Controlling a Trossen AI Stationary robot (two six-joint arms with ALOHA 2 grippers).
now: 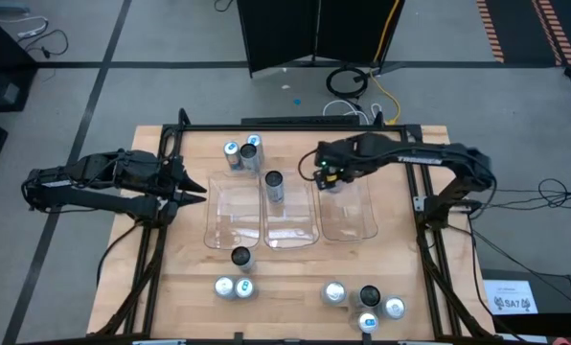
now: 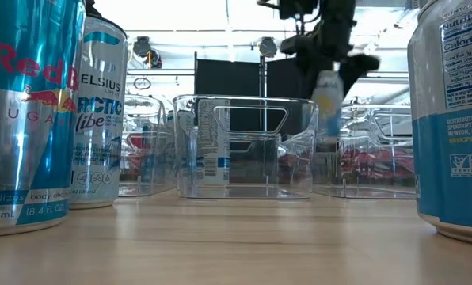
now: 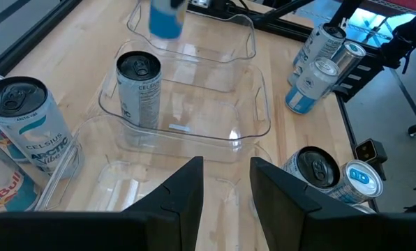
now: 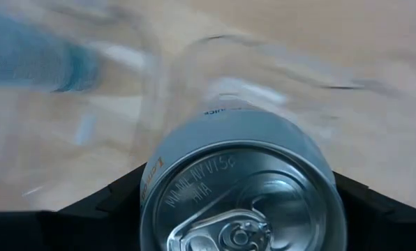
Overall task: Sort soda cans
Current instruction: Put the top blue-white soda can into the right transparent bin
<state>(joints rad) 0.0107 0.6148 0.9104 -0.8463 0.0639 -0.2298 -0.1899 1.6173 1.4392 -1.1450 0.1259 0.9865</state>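
Observation:
My right gripper is shut on a silver-and-blue soda can over the far end of the right clear tray. One dark-topped can stands on its base in the middle tray. The left tray holds nothing. My left gripper is open and waits just left of the left tray. Other cans stand on the table in a far group and in two near groups. My right gripper pinches the can between its two fingers, near the can's upper end, coming from above and pointing down. The can is upright and lifted clear of the table, hanging below the fingers over the right tray.
The three trays sit side by side across the table's middle. A black frame rail runs along the far edge, with side rails at left and right. Bare wood lies between the trays and the near cans.

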